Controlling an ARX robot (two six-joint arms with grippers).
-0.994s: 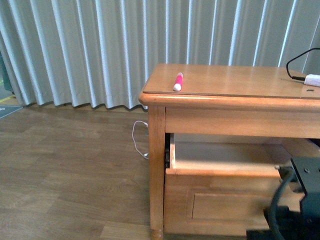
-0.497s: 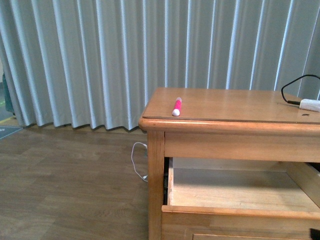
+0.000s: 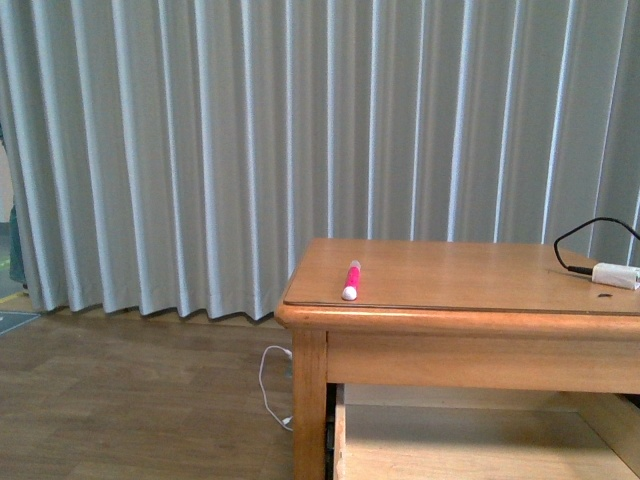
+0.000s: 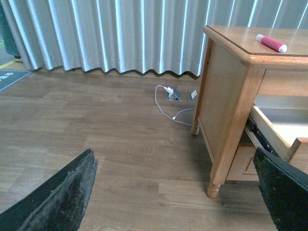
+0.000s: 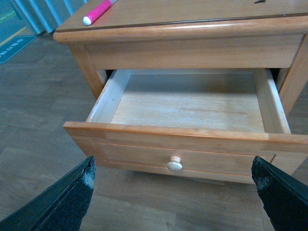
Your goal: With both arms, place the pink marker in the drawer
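The pink marker (image 3: 351,279) lies on the wooden table top near its left front corner, white cap toward me; it also shows in the left wrist view (image 4: 271,43) and the right wrist view (image 5: 98,12). The drawer (image 5: 192,144) below the top is pulled out, its pale interior bare, round knob (image 5: 174,164) facing me; its inside shows at the front view's lower edge (image 3: 470,440). My left gripper (image 4: 175,192) hangs open over the floor left of the table. My right gripper (image 5: 175,192) is open in front of the drawer's knob. Neither arm shows in the front view.
A white plug with black cable (image 3: 610,272) rests on the table's right end. A white cord (image 4: 168,103) and floor sockets lie on the wood floor by the table leg (image 4: 219,159). Grey curtains (image 3: 200,150) hang behind.
The front view has risen: the table and marker sit lower in frame, the drawer front has dropped out of sight, and the black arm seen at lower right a second ago is gone.
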